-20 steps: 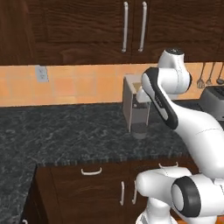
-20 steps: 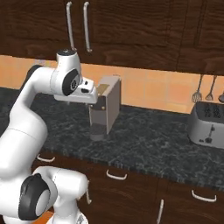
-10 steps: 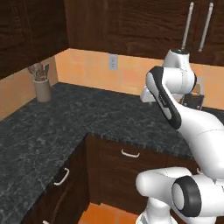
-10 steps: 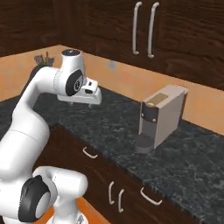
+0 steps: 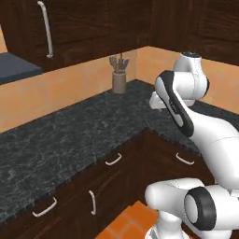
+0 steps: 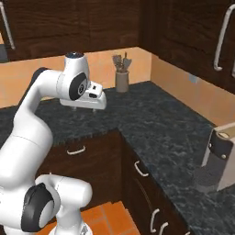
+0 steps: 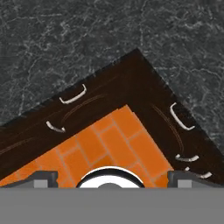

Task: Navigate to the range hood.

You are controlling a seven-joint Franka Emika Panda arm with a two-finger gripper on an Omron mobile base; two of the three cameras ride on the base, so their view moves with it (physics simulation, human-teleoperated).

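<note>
Two runs of dark-speckled counter (image 5: 70, 140) are seen meeting at an inner corner, with dark wood cabinets (image 5: 93, 28) hung above and drawer fronts below. Navigation is judged to be mid-way: the base is faced at the corner, not at the goal. At the far left edge of the left base view, a dark charcoal slab (image 5: 16, 67) is caught under the upper cabinets — this is taken for the range hood, though no display or buttons can be made out. A turn and a drive to the left along that run of counter is what the next move is judged to call for, until the hood is squarely ahead.

On the right-hand run, near its front edge, a coffee machine (image 6: 219, 158) is parked. Back in the corner, against the orange wall, a utensil holder (image 6: 121, 81) is stood, with several utensils (image 6: 121, 61) poking up out of it.

The gripper (image 7: 112, 179) is held over the orange floor tiles (image 7: 109, 144) by the cabinet corner; its fingertips (image 7: 41, 177) are set wide apart, nothing between them.
</note>
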